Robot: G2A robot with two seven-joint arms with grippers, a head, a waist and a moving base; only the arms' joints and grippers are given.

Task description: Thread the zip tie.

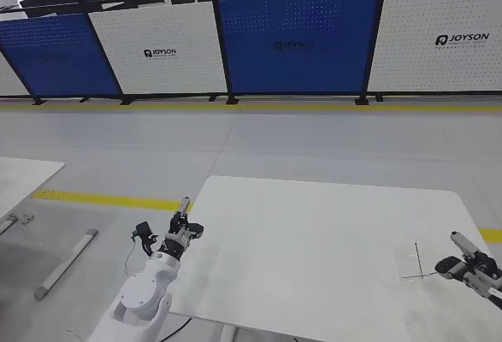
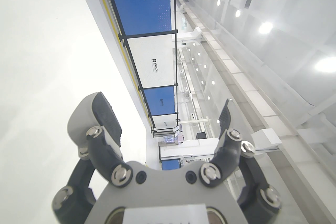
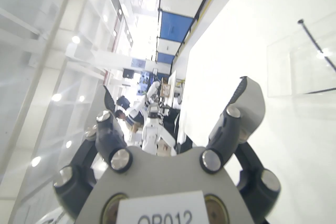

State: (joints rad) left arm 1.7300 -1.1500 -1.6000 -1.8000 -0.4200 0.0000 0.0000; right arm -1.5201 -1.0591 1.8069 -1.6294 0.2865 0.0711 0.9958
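Two thin black zip ties lie near the white table's right edge. One zip tie runs away from me, its head at the far end. The other zip tie lies crosswise. Both rest on a clear plastic sheet or tray. My right gripper is open and holds nothing, just right of the ties and apart from them. At the table's left edge my left gripper is open and holds nothing, far from the ties.
The white table is bare between the two arms. A second white table stands at the far left, across a strip of floor. Blue and white partition panels line the back.
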